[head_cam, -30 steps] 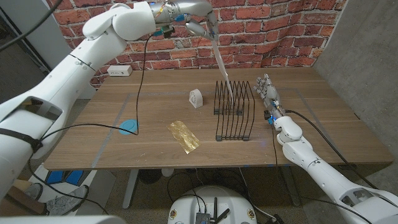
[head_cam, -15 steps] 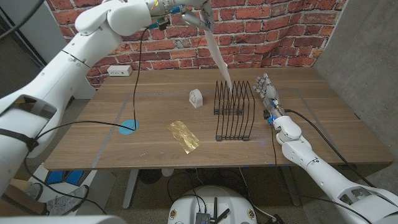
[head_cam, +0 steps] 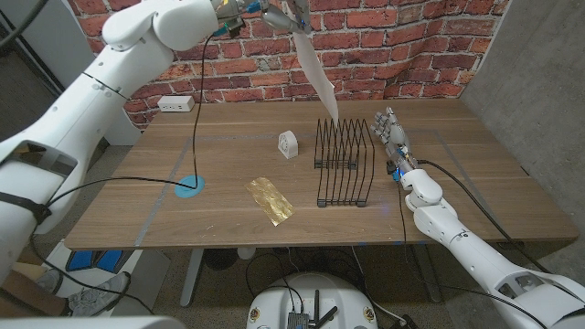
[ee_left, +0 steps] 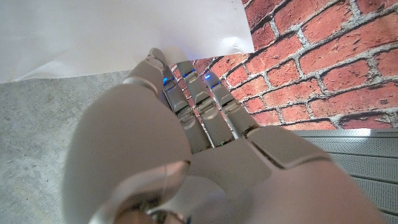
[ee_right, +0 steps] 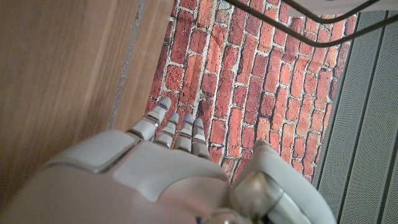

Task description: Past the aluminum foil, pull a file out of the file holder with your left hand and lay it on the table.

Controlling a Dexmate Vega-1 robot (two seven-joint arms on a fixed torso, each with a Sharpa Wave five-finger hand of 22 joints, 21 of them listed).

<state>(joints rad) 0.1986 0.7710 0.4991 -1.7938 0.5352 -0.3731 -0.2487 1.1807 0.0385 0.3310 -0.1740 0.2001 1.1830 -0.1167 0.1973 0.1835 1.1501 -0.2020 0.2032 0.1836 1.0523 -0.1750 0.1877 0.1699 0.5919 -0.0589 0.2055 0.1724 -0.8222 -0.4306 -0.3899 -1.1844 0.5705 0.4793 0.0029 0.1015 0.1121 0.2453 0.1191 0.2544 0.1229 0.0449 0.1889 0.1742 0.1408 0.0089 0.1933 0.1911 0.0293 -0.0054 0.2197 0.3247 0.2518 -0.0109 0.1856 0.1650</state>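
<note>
Left hand (head_cam: pixel 281 15) raised high against the red brick wall (head_cam: pixel 384 46), fingers (ee_left: pixel 199 106) clamped on the upper end of the white sheet-like paper file (head_cam: pixel 317 78), lower tip hanging just above the black wire file holder (head_cam: pixel 344 163) at mid-counter. Crumpled gold aluminum foil strip (head_cam: pixel 270 198) lying near-left of the holder on the wooden counter (head_cam: pixel 475 174), small white house-shaped block (head_cam: pixel 288 143) just left of the holder, blue round marker (head_cam: pixel 188 186) well to the left. Right hand (head_cam: pixel 393 137) standing just right of the holder, fingers (ee_right: pixel 168 127) extended close together, holding nothing.
</note>
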